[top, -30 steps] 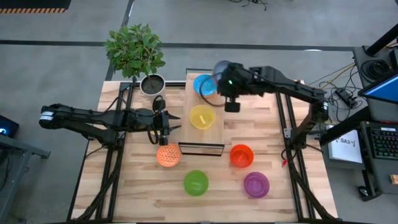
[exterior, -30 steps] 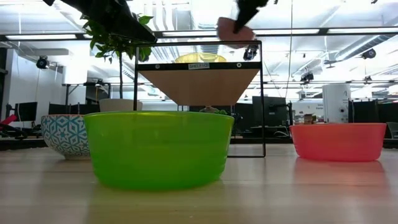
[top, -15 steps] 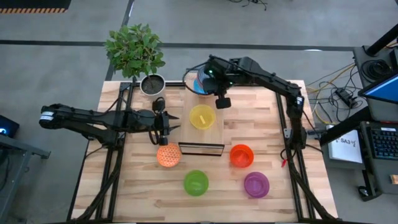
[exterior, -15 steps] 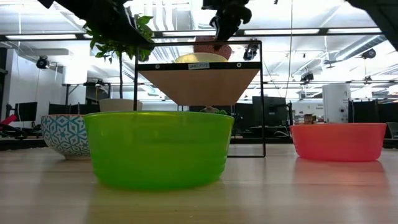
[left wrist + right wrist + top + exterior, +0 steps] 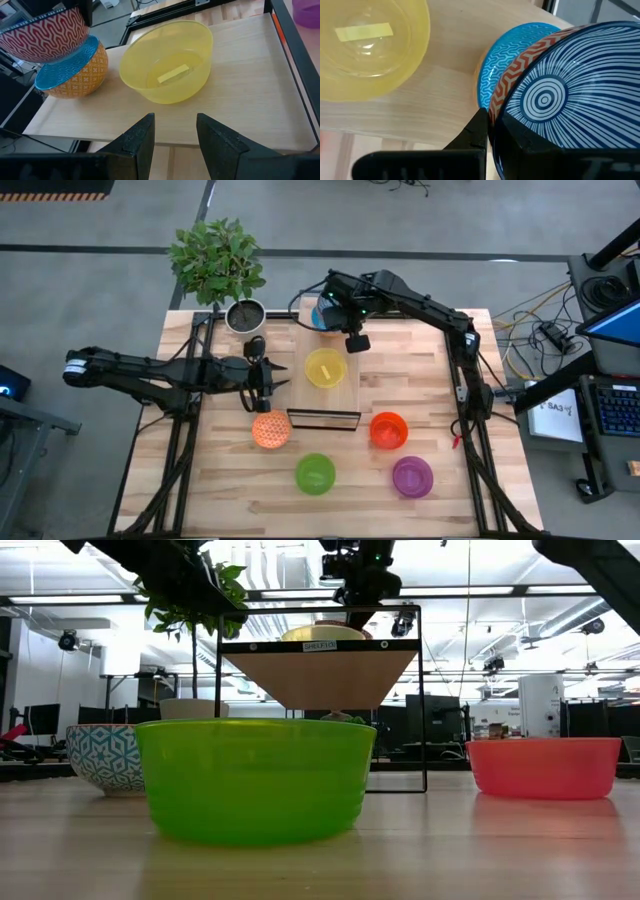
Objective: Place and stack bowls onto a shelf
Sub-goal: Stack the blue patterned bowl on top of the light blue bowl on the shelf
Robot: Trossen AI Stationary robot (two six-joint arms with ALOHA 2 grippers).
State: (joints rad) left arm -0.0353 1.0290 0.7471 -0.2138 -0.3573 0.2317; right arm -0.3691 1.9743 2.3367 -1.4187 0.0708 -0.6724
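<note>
The right gripper (image 5: 328,311) reaches over the far end of the pale wooden shelf (image 5: 352,394), its fingers pinching the rim of a red-patterned bowl (image 5: 44,31) whose inside is striped blue and white; the right wrist view shows one dark finger (image 5: 479,131) pressed against the outer wall and the other inside the rim. The bowl hangs just above a gold bowl (image 5: 80,75) with a bright blue inside, which stands on the shelf's far end; whether the two are touching cannot be told. Beside that pair, near the middle of the shelf, sits a yellow bowl (image 5: 325,367) with a pale strip lying in its bottom. The left gripper (image 5: 262,376) waits raised at the shelf's left edge, its two dark fingers (image 5: 141,140) spread apart and holding nothing, aimed across the shelf at the yellow bowl. On the tabletop (image 5: 220,480) in front of the shelf stand four more bowls: an orange bowl (image 5: 270,429) just below the left gripper, a green bowl (image 5: 315,473) nearest the front edge, a red-orange bowl (image 5: 388,429) by the shelf's near right corner and a purple bowl (image 5: 412,476) towards the front right. A potted plant (image 5: 218,262) stands at the table's far left corner.
</note>
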